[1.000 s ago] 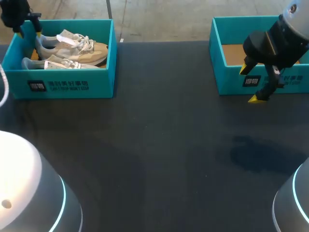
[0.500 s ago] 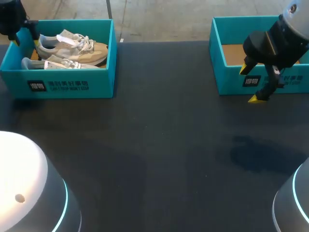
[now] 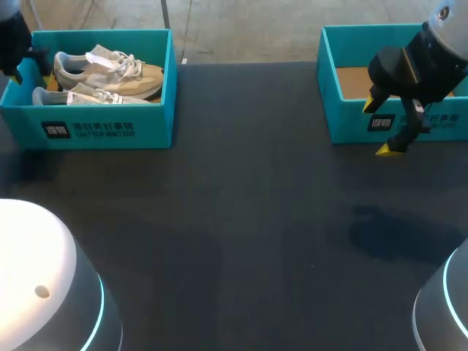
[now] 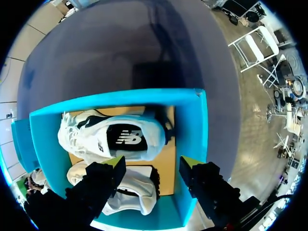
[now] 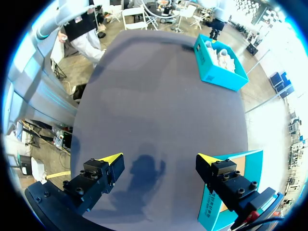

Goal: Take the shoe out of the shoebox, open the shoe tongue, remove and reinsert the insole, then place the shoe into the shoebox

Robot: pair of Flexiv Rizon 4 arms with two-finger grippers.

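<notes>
A teal shoebox (image 3: 110,128) stands at the table's far left and holds two beige and grey shoes, one behind (image 3: 110,69) and one in front (image 3: 88,96). My left arm (image 3: 13,40) shows only at the view's edge, by the box's left wall. In the left wrist view my left gripper (image 4: 153,163) hangs open above the heel end of the box (image 4: 199,139), with one shoe (image 4: 113,139) ahead of its fingers and the other shoe (image 4: 130,192) under them; neither is touched. My right gripper (image 3: 380,128) is open and empty over the front wall of a second teal box (image 3: 327,66).
The second box at the far right shows only a bare cardboard floor (image 3: 351,82). Dark tabletop (image 3: 241,219) stretches between the two boxes and toward the front. In the right wrist view the open right gripper (image 5: 159,159) looks across that tabletop to the shoebox (image 5: 219,65).
My left arm has slid toward the front and a little to the left, along the shoebox's left wall at the view's edge. The right arm and both shoes have not moved.
</notes>
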